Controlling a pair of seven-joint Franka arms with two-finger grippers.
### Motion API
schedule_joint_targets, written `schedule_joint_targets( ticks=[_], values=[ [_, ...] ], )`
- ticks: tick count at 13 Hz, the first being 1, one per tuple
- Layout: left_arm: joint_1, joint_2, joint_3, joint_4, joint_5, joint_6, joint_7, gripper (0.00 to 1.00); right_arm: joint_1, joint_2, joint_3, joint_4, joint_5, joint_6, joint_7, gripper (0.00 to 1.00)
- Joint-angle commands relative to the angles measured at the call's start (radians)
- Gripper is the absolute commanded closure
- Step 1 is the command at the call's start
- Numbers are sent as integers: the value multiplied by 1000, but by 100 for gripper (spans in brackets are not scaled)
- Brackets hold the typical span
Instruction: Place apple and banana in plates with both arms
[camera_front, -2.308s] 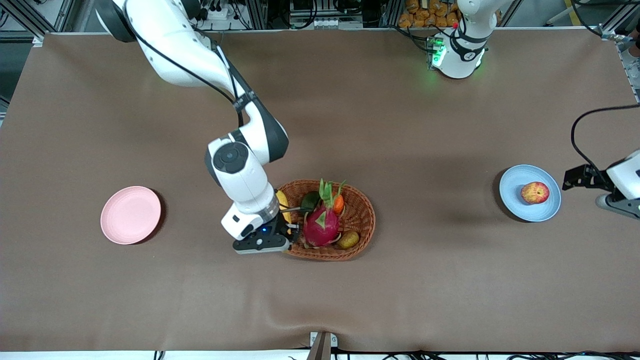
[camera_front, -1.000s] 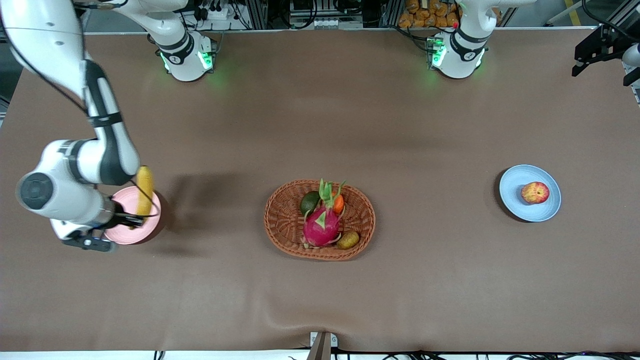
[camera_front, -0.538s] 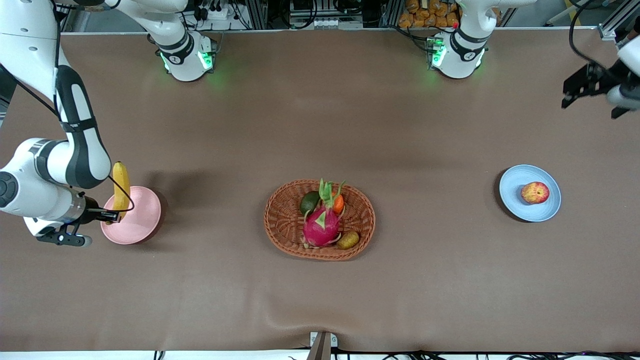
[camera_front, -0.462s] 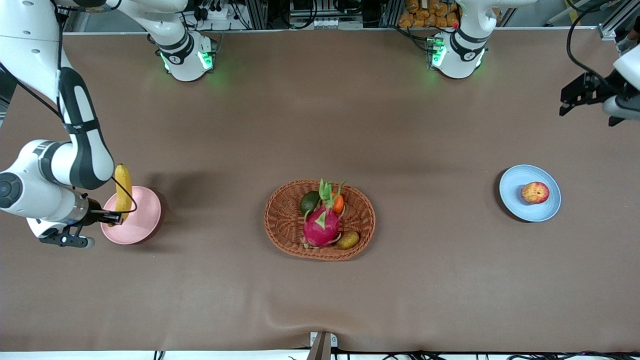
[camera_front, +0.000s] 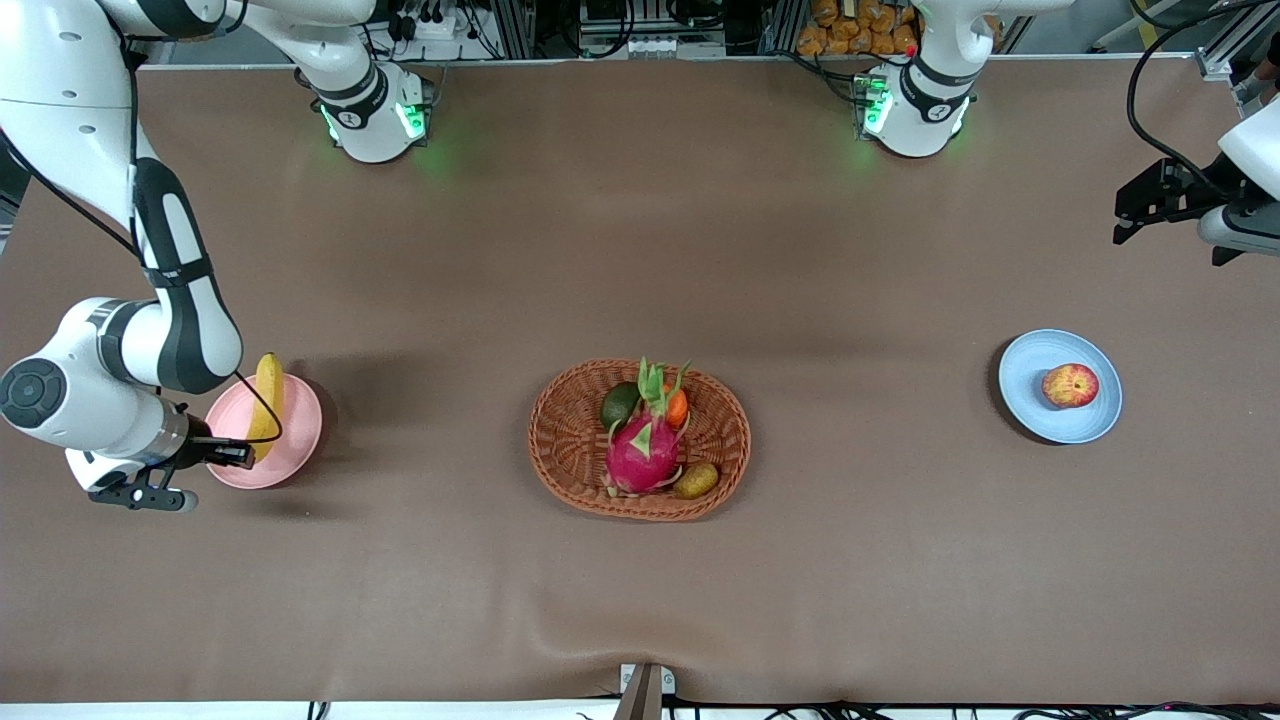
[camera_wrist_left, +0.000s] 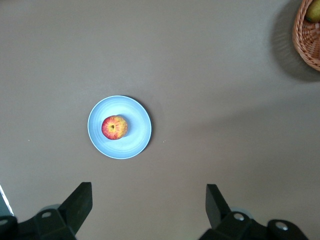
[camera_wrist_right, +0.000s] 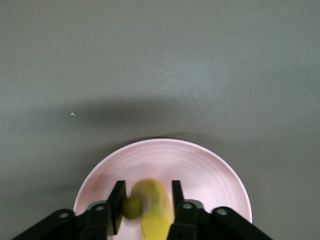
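While the banana (camera_front: 267, 395) is being released by the right gripper (camera_front: 236, 452) over the pink plate (camera_front: 298, 445), the apple (camera_front: 1070, 385) is seen on the blue plate (camera_front: 1030, 402). The left gripper (camera_wrist_left: 149, 210) is held wide open and empty above the table (camera_front: 640, 250).

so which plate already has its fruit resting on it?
The blue plate: the apple sits on it, ungripped. Over the pink plate the banana is being released by the right gripper.

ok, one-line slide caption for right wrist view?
Right gripper releases the banana over the pink plate.
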Motion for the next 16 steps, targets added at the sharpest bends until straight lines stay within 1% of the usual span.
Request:
schedule_joint_targets(
  ticks=[1, 3, 8, 9, 10, 11, 14, 16],
  values=[
    [-1, 4, 1, 20, 4, -3, -158, 0, 14, -31, 7, 17, -5, -50, 7, 0],
    [-2, 0, -2, 20, 2, -4, -183, 0, 21, -100, 9, 17, -6, -166, 3, 0],
    [5, 3, -3, 22, -5, -12, -183, 0, 72, -317, 10, 2, -14, -442, 7, 0],
    [4, 1, -8, 22, -5, -12, -185, 0, 81, -365, 16, -2, -5, -493, 9, 0],
    [4, 1, -10, 22, -7, -17, -188, 0, 113, -405, 33, -2, -2, -518, 10, 0],
    [2, 1, -10, 23, -8, -17, -193, 0, 144, -443, 36, -3, -3, -536, 10, 0],
    [1, -3, -26, 22, -10, -32, -263, 0, 134, -549, 29, 5, -3, -585, 10, 0],
    [2, -2, -28, 31, -10, -37, -265, 0, 112, -592, 18, 50, -5, -674, 12, 0]
  ],
)
